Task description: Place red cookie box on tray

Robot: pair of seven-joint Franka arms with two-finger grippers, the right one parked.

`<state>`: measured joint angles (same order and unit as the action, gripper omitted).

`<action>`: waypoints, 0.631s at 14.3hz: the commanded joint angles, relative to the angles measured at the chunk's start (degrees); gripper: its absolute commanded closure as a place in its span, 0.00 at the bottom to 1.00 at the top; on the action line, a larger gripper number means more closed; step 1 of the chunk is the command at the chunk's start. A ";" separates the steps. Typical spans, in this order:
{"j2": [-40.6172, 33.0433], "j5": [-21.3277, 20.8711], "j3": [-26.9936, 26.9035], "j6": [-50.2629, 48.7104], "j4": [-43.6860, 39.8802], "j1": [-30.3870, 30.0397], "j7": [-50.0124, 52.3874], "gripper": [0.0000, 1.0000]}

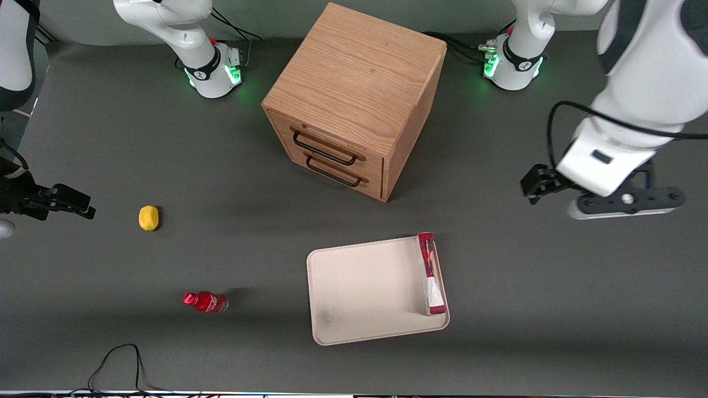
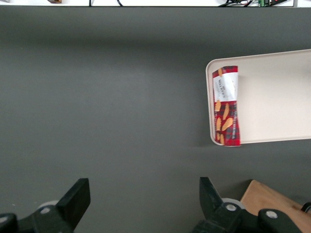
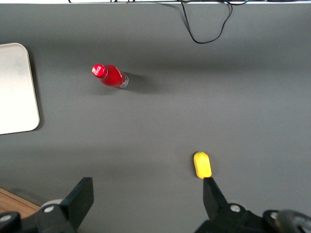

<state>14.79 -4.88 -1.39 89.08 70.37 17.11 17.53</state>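
I count one red cookie box (image 1: 431, 272), one tray (image 1: 365, 290), one wooden drawer cabinet (image 1: 354, 99), one small red bottle (image 1: 206, 302) and one yellow lemon (image 1: 148, 218). My gripper (image 2: 143, 201) hangs above bare table toward my end, fingers (image 2: 75, 196) spread wide and holding nothing. The box lies on the tray along its edge nearest me, well apart from my gripper, at about eight o'clock from it in the front view.
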 commanded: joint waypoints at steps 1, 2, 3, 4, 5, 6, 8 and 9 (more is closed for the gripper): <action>-5.02 2.59 0.33 2.06 6.95 -4.96 -8.35 0.00; -7.64 3.38 0.33 4.85 10.71 -8.55 -14.22 0.00; -9.15 3.56 0.33 6.79 13.36 -10.50 -16.36 0.00; -10.81 3.48 0.33 9.60 16.35 -11.91 -18.47 0.00; -12.57 3.48 0.33 12.06 19.33 -13.49 -19.80 0.00; -14.15 3.48 0.33 13.91 22.06 -14.55 -19.81 0.00; -16.88 3.39 0.33 16.56 26.81 -14.74 -19.47 0.00; -17.76 3.39 0.33 17.26 28.31 -14.65 -18.51 0.00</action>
<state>2.25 -2.05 -1.58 103.11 91.29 2.31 -1.39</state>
